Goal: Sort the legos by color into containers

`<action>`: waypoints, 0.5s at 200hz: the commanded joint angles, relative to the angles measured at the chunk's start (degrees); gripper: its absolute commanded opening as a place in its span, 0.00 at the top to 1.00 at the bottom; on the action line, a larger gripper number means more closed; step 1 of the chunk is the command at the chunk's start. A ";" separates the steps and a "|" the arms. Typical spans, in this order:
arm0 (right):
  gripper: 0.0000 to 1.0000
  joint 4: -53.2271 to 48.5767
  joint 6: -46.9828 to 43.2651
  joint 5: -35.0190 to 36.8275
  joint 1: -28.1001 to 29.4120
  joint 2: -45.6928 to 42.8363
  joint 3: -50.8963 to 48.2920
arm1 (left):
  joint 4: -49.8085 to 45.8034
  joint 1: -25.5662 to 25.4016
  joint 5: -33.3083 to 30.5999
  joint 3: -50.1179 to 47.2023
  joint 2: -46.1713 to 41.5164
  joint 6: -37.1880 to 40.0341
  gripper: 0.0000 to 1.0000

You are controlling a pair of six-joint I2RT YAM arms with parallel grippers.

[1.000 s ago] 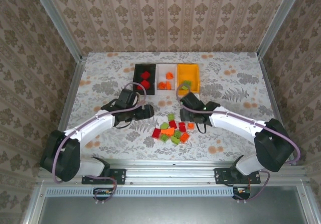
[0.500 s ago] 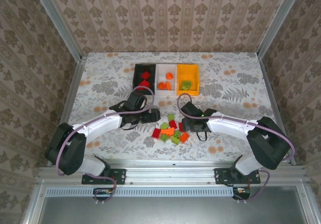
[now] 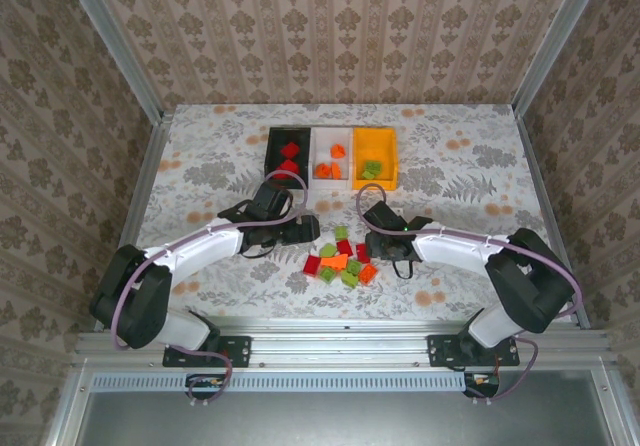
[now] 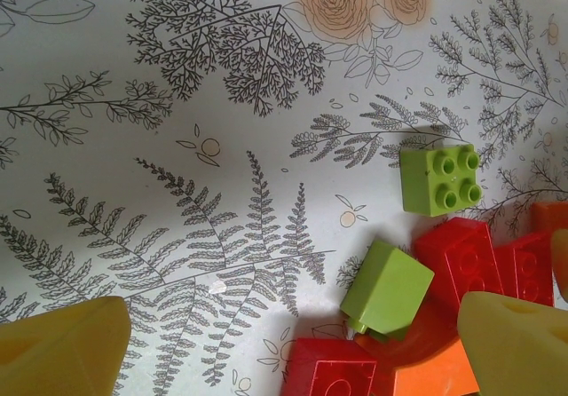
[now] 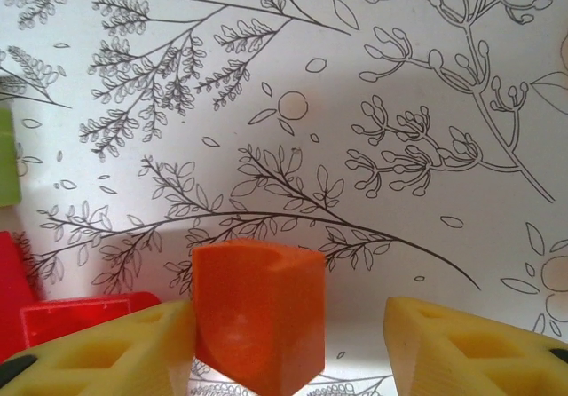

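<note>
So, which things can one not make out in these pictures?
Right wrist view: the orange brick is cut off at its base by the lower edge. Whether the finger beside it touches it is unclear.
Left wrist view: the red brick is cut off by the lower edge.
Top view: the right gripper hides its fingertips under its own body. The pile is too small and overlapped to count.
</note>
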 commanded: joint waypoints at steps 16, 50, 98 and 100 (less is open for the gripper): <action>0.41 -0.83 -1.11 1.02 -0.72 1.05 -0.95 | -0.75 -0.32 -0.67 1.59 0.62 -0.55 0.03; 0.41 -1.98 -3.51 1.73 -2.84 -1.90 -1.13 | -0.94 -0.32 -0.73 2.17 0.84 -0.13 0.03; 0.41 2.29 -8.06 -4.01 -3.14 1.73 -0.07 | -0.40 -0.32 -0.17 2.80 2.13 -0.24 0.03; 0.41 2.52 -8.17 -4.13 -3.14 1.99 -0.02 | -0.39 -0.30 -0.21 2.82 2.16 -0.23 0.03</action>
